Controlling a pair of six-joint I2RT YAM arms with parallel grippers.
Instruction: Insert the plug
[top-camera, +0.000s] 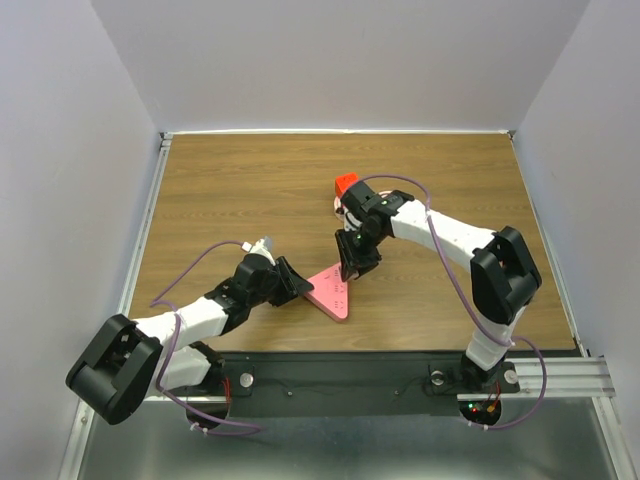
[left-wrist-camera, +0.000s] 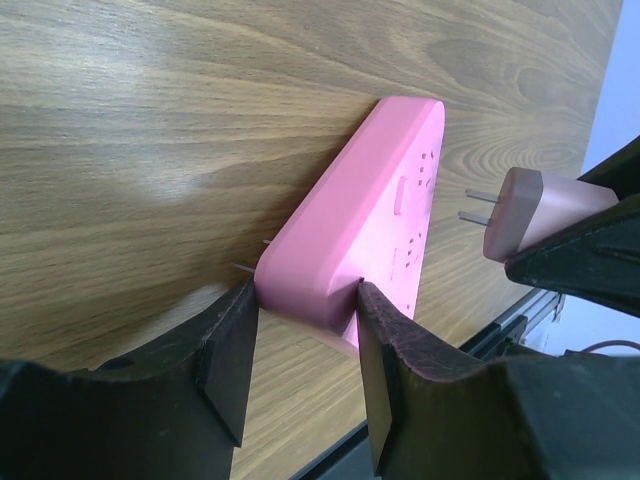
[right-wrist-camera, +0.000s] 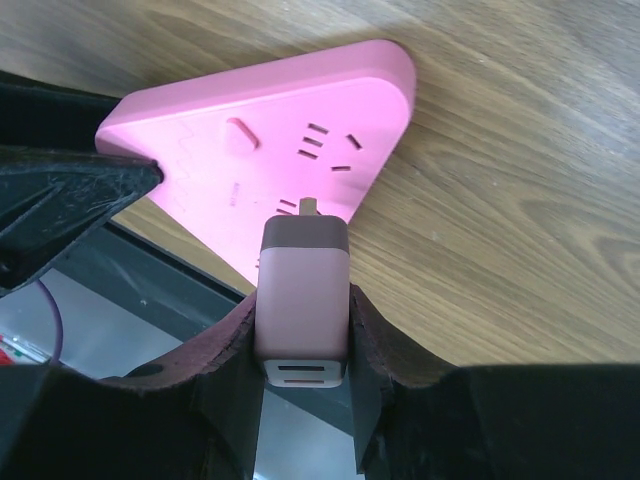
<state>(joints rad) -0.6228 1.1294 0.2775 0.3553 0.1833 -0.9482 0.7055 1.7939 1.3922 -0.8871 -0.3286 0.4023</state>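
- The tabletop (top-camera: 250, 190) is brown wood grain. Plain pale walls (top-camera: 340, 60) close it in at the back and on both sides, and a black base strip (top-camera: 350, 378) runs along its near edge.
- A small orange-red object (top-camera: 345, 182) sits on the wood just behind the right arm. What it is cannot be told.
- The pink triangular power strip (top-camera: 331, 290) lies flat near the front middle of the tabletop, socket face up.
- The left claw (left-wrist-camera: 305, 300) pinches one rounded corner of the power strip, a finger pressed against each side edge.
- The right claw (right-wrist-camera: 300, 310) is clamped on the plug (right-wrist-camera: 300, 285), a dusty-pink block-shaped charger with ports on its rear end.
- The plug hangs just above the power strip, near the strip's edge on the side away from the arms' bases.
- The plug's long axis stands roughly square to the socket face, and its two flat prongs (left-wrist-camera: 480, 205) point straight at that face.
- In the left wrist view a clear gap shows between the prongs and the face, so the plug is not seated.
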